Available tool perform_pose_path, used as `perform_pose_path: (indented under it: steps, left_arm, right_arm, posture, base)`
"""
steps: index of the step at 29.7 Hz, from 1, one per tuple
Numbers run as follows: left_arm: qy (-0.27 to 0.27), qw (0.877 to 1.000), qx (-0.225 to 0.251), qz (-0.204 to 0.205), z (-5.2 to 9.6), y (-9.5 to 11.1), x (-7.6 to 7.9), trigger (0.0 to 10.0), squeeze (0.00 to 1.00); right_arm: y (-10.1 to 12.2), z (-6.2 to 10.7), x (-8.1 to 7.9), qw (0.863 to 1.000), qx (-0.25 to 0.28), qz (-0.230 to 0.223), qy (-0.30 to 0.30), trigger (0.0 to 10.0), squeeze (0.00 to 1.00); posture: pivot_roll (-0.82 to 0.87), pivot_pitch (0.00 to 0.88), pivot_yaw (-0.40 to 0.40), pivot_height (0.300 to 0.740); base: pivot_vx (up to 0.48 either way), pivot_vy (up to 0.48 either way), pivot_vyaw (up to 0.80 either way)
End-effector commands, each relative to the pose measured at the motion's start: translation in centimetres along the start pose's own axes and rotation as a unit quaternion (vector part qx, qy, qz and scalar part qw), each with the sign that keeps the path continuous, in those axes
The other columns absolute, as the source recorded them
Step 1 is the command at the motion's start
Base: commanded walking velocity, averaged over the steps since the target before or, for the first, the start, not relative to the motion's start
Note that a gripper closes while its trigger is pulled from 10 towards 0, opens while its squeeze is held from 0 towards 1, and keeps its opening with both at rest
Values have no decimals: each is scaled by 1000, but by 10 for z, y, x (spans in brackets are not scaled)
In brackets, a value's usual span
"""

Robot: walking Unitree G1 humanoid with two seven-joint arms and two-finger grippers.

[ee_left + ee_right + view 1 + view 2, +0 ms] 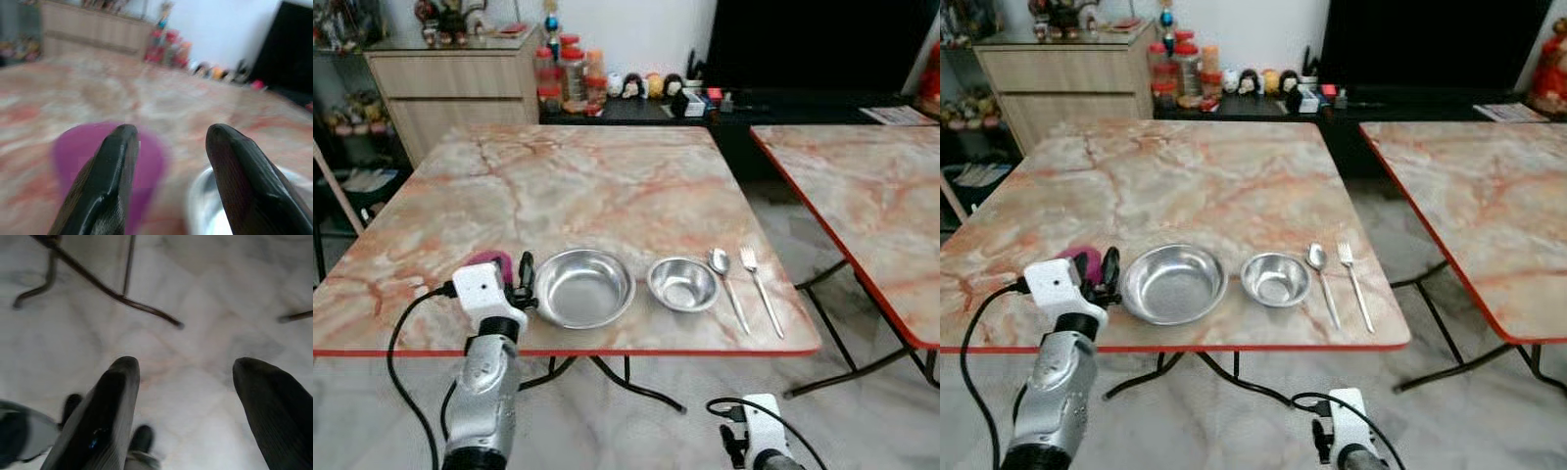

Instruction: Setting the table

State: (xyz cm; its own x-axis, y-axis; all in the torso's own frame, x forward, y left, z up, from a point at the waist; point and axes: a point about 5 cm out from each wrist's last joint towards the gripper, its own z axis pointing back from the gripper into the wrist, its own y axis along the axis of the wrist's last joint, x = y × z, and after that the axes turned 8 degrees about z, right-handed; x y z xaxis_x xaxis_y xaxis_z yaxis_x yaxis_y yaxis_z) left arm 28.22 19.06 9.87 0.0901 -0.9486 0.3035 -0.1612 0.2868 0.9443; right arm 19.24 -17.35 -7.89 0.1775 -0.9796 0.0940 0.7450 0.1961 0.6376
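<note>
Two marble-patterned folding tables stand side by side, and the nearer one [578,186] carries a place setting lined up along its near edge, within reach of the robot standing at that side. From left to right sit a purple cup [492,261], a large steel bowl [584,287], a small steel bowl [682,284], a spoon [725,282] and a fork [760,288], the cutlery lying parallel with handles pointing toward the near edge, as a diner would take them up. The second table [871,196] stands to the right, well apart across a strip of floor. The left gripper [521,281] is raised over the table's near edge, left of the large bowl, its two black fingers spread apart with nothing between them; the wrist view looks past one finger [110,176] at the cup and past the other at the large bowl's rim, which suggests the cup has been set down beside the bowl or is about to be taken. The right gripper [183,406] hangs idle below table height, fingers open over the pale floor, holding nothing. Judged from the row, the setting looks close to complete.
</note>
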Motion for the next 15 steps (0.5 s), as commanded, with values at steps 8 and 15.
perform_pose_path:
  steps: [8,15]
  left_arm:
    - [-36,999,-7,32,31,17,17,10000,0]
    - [-38,998,-21,49,46,26,20,10000,0]
  right_arm:
    - [-7,2,8,1000,-10,1,-11,10000,0]
    - [-10,3,8,1000,-14,3,-9,10000,0]
  posture:
    - [95,0,-24,727]
    - [113,0,-24,727]
  base:
    - [0,0,0]
    - [0,0,0]
